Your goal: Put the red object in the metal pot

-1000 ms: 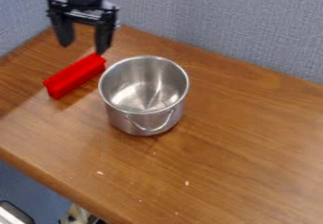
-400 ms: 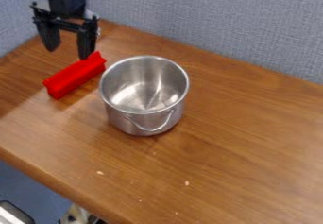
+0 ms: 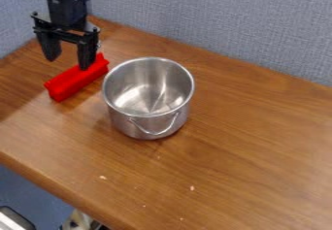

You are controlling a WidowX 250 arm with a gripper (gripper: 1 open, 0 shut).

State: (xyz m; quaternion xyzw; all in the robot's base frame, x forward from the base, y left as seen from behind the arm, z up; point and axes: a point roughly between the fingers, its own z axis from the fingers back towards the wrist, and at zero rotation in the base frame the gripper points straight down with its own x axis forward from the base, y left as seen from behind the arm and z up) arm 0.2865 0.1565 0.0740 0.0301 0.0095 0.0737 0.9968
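At the upper left, see the claw (image 3: 69, 61) pointing down, with dark fingers spread wide and nothing held between them. Looks to hover around the far end of the red block (image 3: 77, 79), with one finger to the left and the other overlapping the block's far end in view. Cannot tell from this angle about any contact, nor about the exact height of the fingertips.

Find the red block lying flat on the wooden tabletop (image 3: 247, 142), outside the metal pot (image 3: 149, 93) and to its left in view. Runs diagonally, from a near end at the lower left to a far end at the upper right, close to the pot's rim. Looks plain, matte and bright red.

Stands upright on the tabletop, in the case of the pot, with a round open mouth facing up and a shiny silver wall. Carries a thin wire handle (image 3: 154, 128) hanging down the near side. Shows bare metal inside, as far as visible.

Behind the tabletop, notice a grey-blue backdrop (image 3: 247, 20). At the bottom left corner, make out part of a light grey round object (image 3: 15, 219), cut off by the edge of the view.
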